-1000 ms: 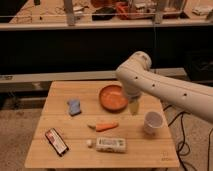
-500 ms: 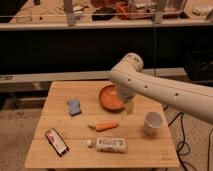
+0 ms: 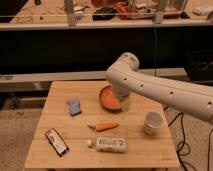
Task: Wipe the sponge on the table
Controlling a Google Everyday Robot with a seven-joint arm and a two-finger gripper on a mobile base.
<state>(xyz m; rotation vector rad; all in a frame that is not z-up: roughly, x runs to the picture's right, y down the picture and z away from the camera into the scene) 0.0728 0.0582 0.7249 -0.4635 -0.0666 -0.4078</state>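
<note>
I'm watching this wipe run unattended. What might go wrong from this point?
1. The gripper hangs over the right side of the orange bowl, apart from the sponge, which lies left of the bowl. Crossing low toward the sponge might knock the bowl.
2. The carrot lies on the table just in front and to the right of the sponge. Wide wiping strokes may shove it.

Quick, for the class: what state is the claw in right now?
Claw: open, holding nothing, over the bowl; sponge untouched.
</note>
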